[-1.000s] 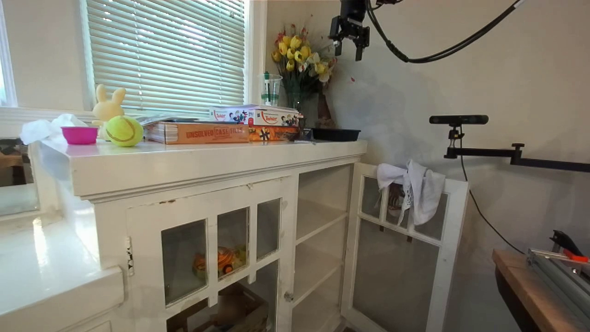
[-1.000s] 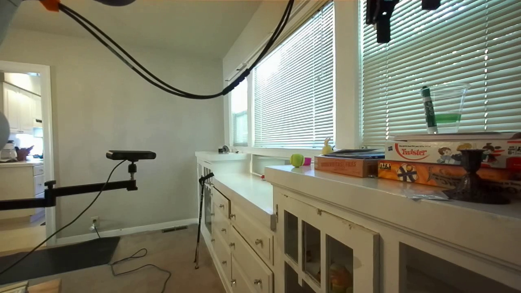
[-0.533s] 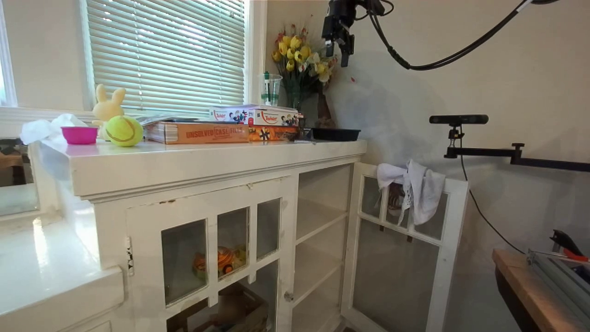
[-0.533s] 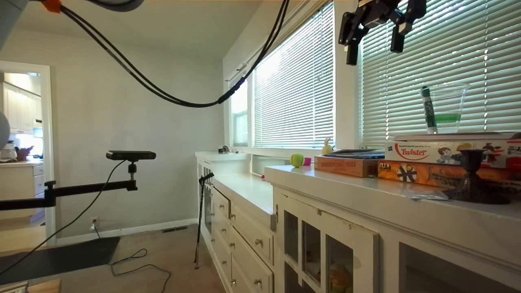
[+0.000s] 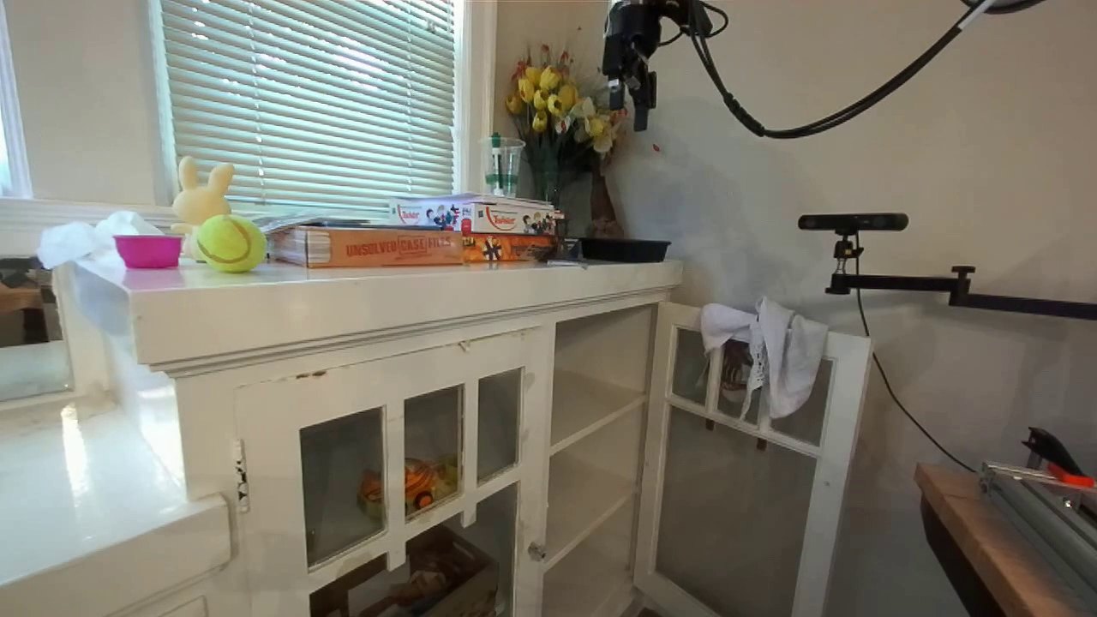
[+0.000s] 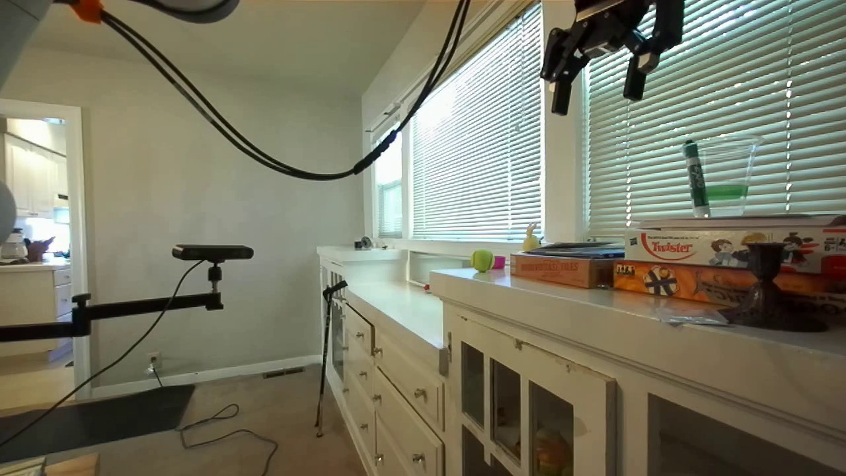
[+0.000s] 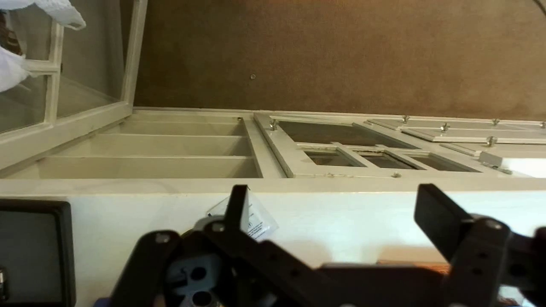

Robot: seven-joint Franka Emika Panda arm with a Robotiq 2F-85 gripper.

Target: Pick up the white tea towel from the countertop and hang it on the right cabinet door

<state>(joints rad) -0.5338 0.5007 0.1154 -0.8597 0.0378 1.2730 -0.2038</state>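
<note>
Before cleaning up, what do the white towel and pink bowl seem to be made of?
White towel: soft matte fabric, possibly cotton, since it hangs in loose folds. Pink bowl: smooth, probably plastic or silicone, judging by its even bright colour.

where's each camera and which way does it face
An exterior view: before the cabinet, facing the towel on its open door; jaws at top.
An exterior view: beside the countertop, looking along it toward the far wall; jaws and arm parts at top.
Wrist view: on the wrist, looking down over the countertop's edge to the floor; open jaws at bottom.
Both exterior views share the tennis ball and Twister box.
</note>
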